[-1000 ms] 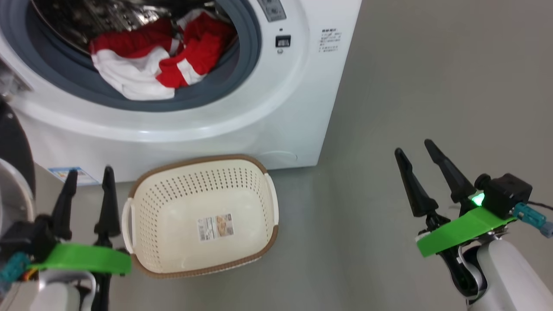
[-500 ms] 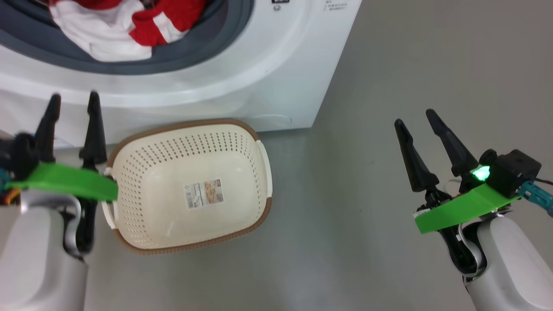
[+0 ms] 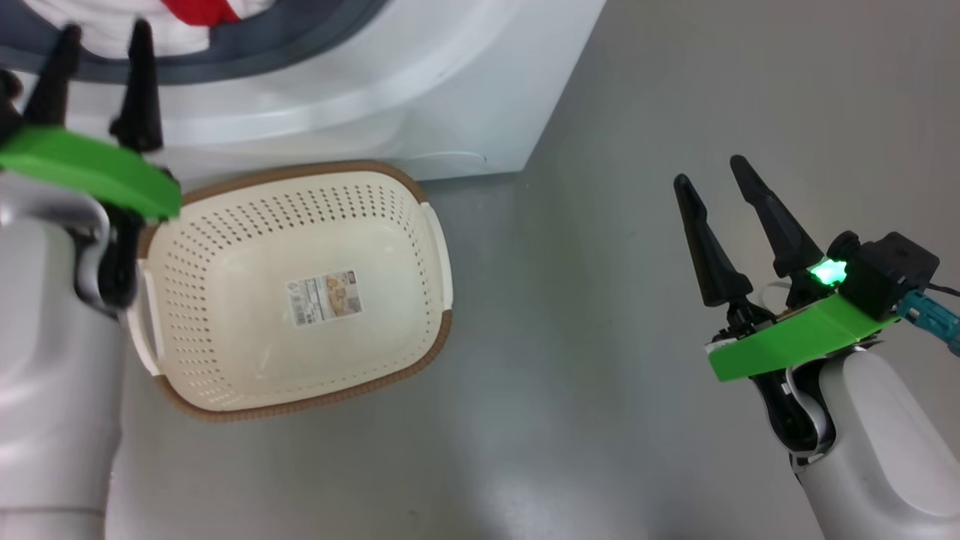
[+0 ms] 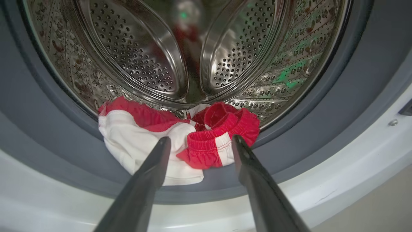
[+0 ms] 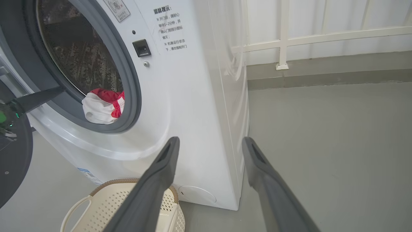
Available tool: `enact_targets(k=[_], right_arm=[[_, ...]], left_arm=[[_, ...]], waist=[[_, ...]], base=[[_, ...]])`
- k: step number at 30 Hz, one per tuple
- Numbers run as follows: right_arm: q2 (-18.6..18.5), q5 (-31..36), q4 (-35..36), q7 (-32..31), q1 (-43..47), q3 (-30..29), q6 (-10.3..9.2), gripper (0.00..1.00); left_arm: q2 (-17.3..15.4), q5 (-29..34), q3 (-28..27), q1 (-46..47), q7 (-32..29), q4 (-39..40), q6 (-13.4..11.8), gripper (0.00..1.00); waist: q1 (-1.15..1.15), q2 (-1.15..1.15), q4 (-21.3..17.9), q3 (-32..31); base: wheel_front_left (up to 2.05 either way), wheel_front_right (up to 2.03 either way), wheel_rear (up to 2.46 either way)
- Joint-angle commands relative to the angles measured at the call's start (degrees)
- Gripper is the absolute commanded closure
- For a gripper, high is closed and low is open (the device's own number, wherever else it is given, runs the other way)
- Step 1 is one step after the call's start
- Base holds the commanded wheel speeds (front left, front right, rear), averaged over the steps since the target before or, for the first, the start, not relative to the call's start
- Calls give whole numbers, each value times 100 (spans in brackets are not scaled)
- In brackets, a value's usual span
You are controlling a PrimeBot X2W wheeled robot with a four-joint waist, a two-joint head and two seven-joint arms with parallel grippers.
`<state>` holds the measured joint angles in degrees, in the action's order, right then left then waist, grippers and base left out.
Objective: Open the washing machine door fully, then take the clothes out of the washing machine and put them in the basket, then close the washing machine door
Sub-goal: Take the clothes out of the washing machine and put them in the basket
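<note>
Left gripper [image 4: 201,139] spread wide, empty, red-and-white clothes [image 4: 141,141] just beyond its tips. Right gripper [image 3: 709,171] likewise spread, empty, basket [image 3: 202,300] well to its left.

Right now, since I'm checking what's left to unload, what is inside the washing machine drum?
Red and white clothes lie bunched at the front edge of the drum, spilling onto the grey gasket. Behind them shows bare perforated steel. Whatever lies under the bunch is covered.

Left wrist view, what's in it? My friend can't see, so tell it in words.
The left gripper, fingers open, points at red and white clothes spilling from a shiny steel drum onto the grey gasket around its opening.
</note>
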<state>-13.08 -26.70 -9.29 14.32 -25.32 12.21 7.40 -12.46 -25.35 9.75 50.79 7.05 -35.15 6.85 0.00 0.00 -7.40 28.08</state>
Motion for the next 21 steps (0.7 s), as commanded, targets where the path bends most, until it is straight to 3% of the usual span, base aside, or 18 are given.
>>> enact_targets(k=[1, 21], right_arm=[[23, 87, 151, 68, -11, 112, 9, 0], [313, 116, 286, 68, -227, 59, 9, 0]], left_arm=[[-252, -83, -98, 287, -34, -7, 39, 0], [-458, -658, 396, 2373, -503, -1800, 63, 0]], waist=[[0, 0, -116, 159], [0, 0, -582, 1011]], base=[[0, 0, 0], [0, 0, 0]])
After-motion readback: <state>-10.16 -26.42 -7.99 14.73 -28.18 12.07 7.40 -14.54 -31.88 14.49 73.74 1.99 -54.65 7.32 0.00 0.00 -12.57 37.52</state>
